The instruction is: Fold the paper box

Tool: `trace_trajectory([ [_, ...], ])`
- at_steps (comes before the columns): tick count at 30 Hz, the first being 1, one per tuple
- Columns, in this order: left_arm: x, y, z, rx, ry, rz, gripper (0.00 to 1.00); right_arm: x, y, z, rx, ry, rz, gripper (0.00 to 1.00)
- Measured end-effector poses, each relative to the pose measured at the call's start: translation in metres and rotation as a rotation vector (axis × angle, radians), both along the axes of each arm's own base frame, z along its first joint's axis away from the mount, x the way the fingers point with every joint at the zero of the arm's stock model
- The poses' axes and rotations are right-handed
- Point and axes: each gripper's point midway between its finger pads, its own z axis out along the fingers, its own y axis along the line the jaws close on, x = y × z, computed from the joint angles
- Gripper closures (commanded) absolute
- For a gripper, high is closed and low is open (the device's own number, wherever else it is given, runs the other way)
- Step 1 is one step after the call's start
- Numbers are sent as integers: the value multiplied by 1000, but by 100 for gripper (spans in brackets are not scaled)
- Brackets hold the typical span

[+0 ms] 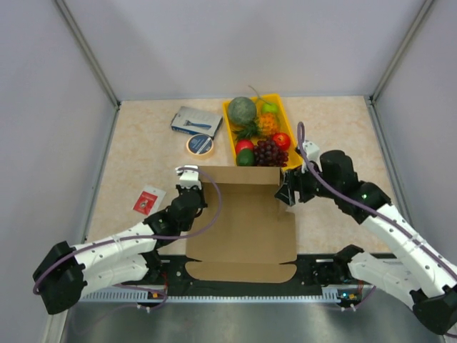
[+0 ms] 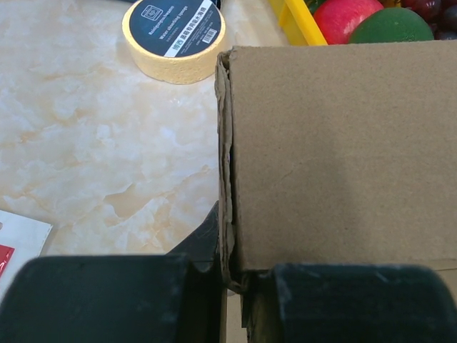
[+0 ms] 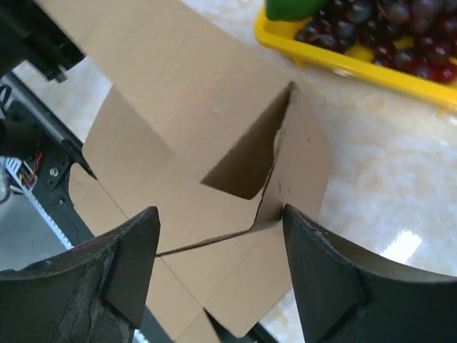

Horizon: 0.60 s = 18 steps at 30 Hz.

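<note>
The paper box (image 1: 243,229) is a brown cardboard sheet lying at the near middle of the table, with its far wall folded upright. My left gripper (image 1: 191,187) is at the box's far left corner, shut on the raised cardboard edge (image 2: 227,164), which runs between its fingers (image 2: 235,286). My right gripper (image 1: 288,191) hangs at the far right corner. In the right wrist view it is open (image 3: 221,229), its fingers straddling the folded corner flap (image 3: 285,186) without pinching it. The box's front tab (image 1: 240,271) lies over the near table edge.
A yellow fruit tray (image 1: 289,121) with plastic fruit stands just behind the box, its rim close to my right gripper (image 3: 357,68). A tape roll (image 1: 201,145) and a blue-grey packet (image 1: 195,120) lie at the back left. A red-and-white card (image 1: 147,201) lies left of my left arm.
</note>
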Motion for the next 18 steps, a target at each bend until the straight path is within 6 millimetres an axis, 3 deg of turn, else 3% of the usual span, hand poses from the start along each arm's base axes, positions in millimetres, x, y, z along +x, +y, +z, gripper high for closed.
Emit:
trace_trajectory([
  [4,0,-1,0,2,1,-3,100,-5,10,-5,64,-96,95,30],
  [10,0,6,-4,37,6,14,100,5,18,-21,54,-153,129,33],
  [18,0,6,-3,38,4,15,100,4,33,-5,135,-260,194,24],
])
